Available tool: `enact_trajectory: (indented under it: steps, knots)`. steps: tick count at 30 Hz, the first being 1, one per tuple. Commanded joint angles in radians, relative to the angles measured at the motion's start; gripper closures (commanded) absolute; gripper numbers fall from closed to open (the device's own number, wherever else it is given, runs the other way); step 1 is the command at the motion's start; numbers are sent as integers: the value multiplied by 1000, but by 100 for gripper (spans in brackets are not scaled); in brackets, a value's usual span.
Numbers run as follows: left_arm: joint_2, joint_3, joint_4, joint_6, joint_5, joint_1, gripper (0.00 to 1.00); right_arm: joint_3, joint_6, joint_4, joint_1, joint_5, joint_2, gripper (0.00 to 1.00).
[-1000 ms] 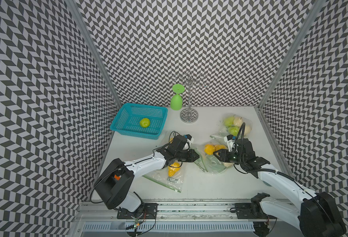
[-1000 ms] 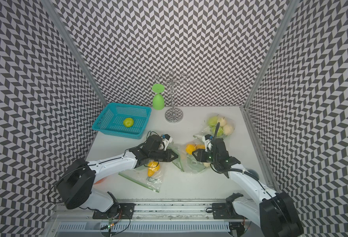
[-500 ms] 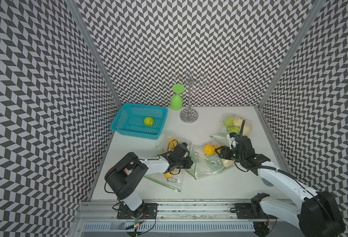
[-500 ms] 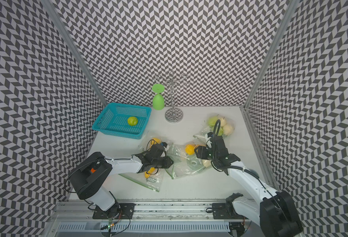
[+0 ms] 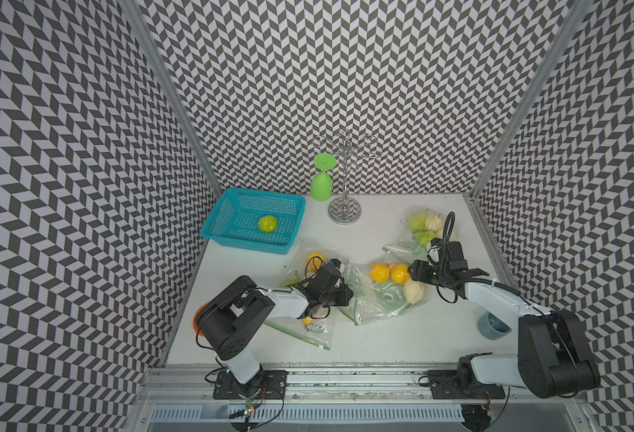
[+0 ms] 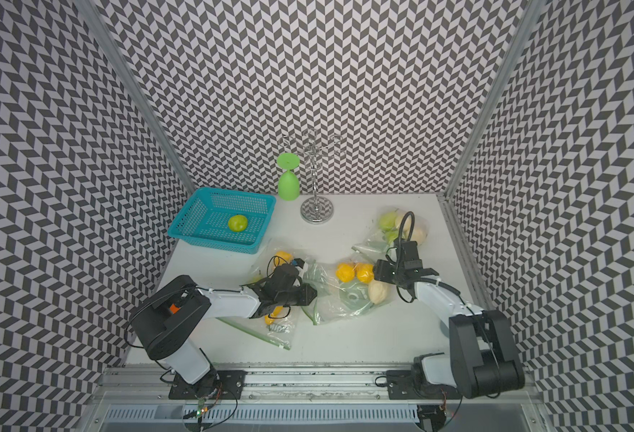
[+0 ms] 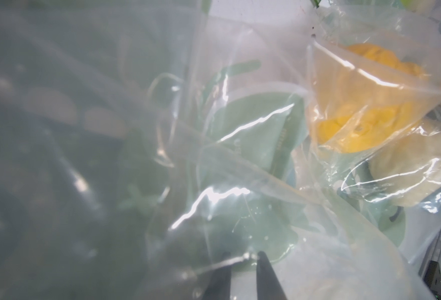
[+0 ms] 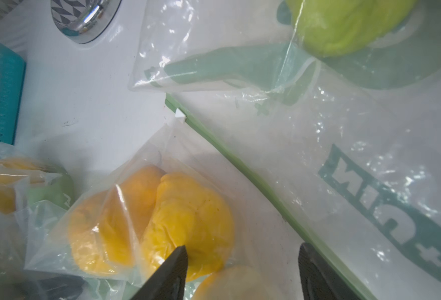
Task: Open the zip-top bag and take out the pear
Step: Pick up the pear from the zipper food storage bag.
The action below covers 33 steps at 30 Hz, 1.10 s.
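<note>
Since a second ago the left gripper (image 5: 347, 296) has come down at the left edge of the zip-top bag (image 5: 377, 305); the right gripper (image 5: 414, 272) has widened its jaws and gone back a little to the right. Nearest to us, on the right, a grey-blue cup (image 5: 493, 329) stands half behind the right arm; on the near left a second bag (image 5: 319, 334) with yellow fruit lies under the left arm. Next we find the task's bag in the middle of the table (image 5: 382, 348); the left gripper's fingers (image 7: 267, 280) are almost together but do not pinch the film at its left edge; the right gripper hangs at the right end with jaws well apart, holding nothing. The pear (image 5: 414, 292), pale cream, is inside this bag at its right end, just on the near side of the right gripper and beside two orange-yellow fruits (image 5: 379, 272). Farther on the right lies a third bag (image 5: 425, 230) with green and pale fruits; at the far left a teal basket (image 5: 248, 244) holds one green fruit (image 5: 267, 223); farthest, we see a green glass (image 5: 322, 187) upside down, just left of a metal stand (image 5: 345, 216).
</note>
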Motion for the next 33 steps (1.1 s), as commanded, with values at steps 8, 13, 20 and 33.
enact_trajectory:
  steps: [8, 13, 20, 33]
  knots:
    - [28, -32, 18, -3, 15, -1, 80, -106, -43, 185, -5, -269, 21, 68]
    - [34, -49, 41, -5, 26, -2, 80, -161, -23, 194, -2, -325, -64, 95]
    - [55, -64, 70, -6, 39, -3, 80, -91, 0, 50, 2, -303, -289, 100]
    - [125, -110, 184, -39, 66, -5, 81, 32, 60, -113, 3, -411, -417, 100]
